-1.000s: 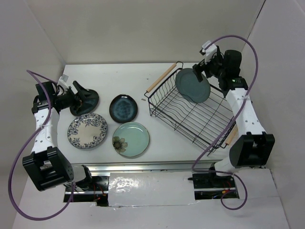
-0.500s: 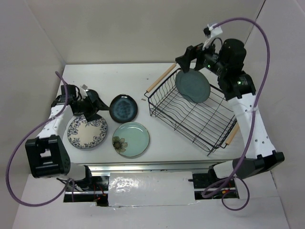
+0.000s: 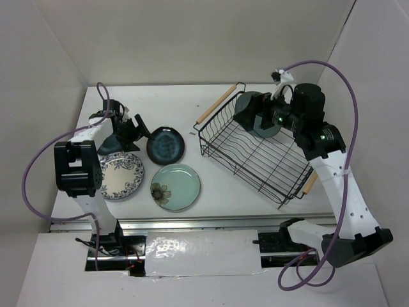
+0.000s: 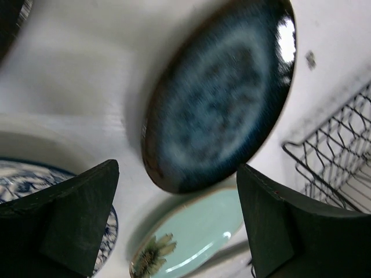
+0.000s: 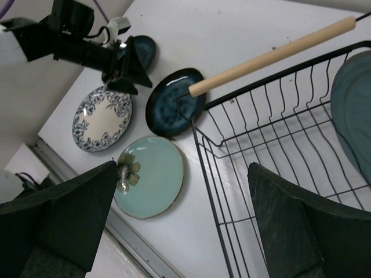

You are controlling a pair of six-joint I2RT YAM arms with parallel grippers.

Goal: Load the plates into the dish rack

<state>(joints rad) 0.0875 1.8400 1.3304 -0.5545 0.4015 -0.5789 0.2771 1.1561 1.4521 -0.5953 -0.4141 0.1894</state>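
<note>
Table [image 3: 192,102]: white, rectangular, fills the middle of the overhead view.

Rack: black wire dish rack [image 3: 262,160], set at a slant across the right half, with a light wooden rod handle [image 5: 272,55] on its upper-left end. One plain grey-teal plate [image 5: 355,104] stands inside at the upper end, leaning on the wire. One of five loaded, by my count.

Plates left on the table, all lying flat in the left half:
- pale mint plate with flower motif [image 3: 175,187], lower centre;
- white plate with blue floral pattern [image 3: 121,176], lower left, partly under the left arm;
- glossy dark navy plate [image 3: 165,145], smallest, above those two, its right rim near the rack's left corner;
- another dark plate, upper left, partly under the left arm.

Right gripper [image 5: 184,167]: over the rack's upper end, fingers spread wide, nothing between them.

Left gripper [image 4: 177,169]: released, fingers wide apart, holding nothing. It sits just beside the navy plate's upper-left rim.

Key relation: the navy plate lies directly right of the left gripper in the overhead view. The wrist view frames its near rim between the two fingers. Being round, it has no long axis to line up with. Left arm is much the nearer. Likely next pick, with the flat rim the hard part.
</note>
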